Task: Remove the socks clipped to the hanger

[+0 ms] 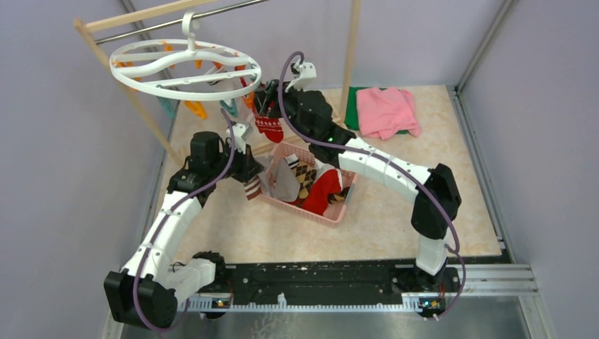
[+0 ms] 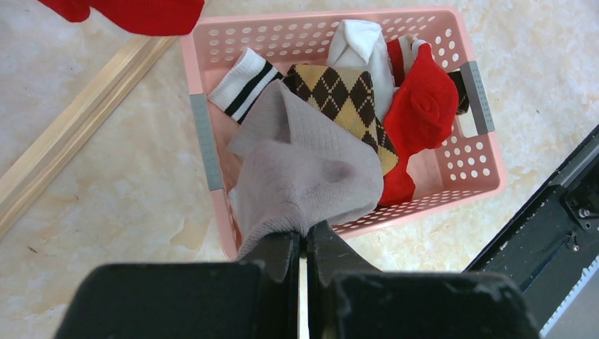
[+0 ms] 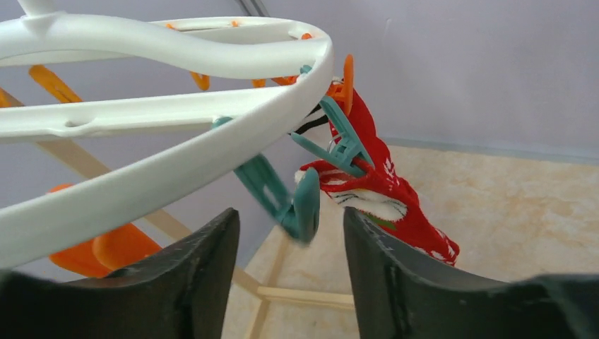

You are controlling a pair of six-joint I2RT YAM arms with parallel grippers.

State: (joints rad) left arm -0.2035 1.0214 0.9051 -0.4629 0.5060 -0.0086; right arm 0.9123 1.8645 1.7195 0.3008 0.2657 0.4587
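Note:
The white oval hanger [image 1: 185, 67] hangs from the rack at the back left, with orange and teal clips under it. A red patterned sock [image 1: 269, 126] hangs clipped at its right side. It shows in the right wrist view [image 3: 378, 187] under a teal clip [image 3: 339, 141]. My right gripper [image 3: 291, 233] is open just below the ring [image 3: 176, 49], with a free teal clip [image 3: 300, 205] between its fingers. My left gripper [image 2: 305, 240] is shut on a grey sock [image 2: 304, 162] that drapes over the pink basket [image 2: 487, 141]. In the basket lie an argyle sock [image 2: 346, 99], a red sock [image 2: 420, 106], a white sock [image 2: 360, 42] and a striped sock [image 2: 244, 81].
The wooden rack's post [image 1: 131, 99] and metal bar [image 1: 176, 20] stand at the back left. Its floor bar [image 2: 78, 127] runs beside the basket. Folded pink and green cloths [image 1: 385, 109] lie at the back right. A black rail [image 1: 318, 282] lines the front edge.

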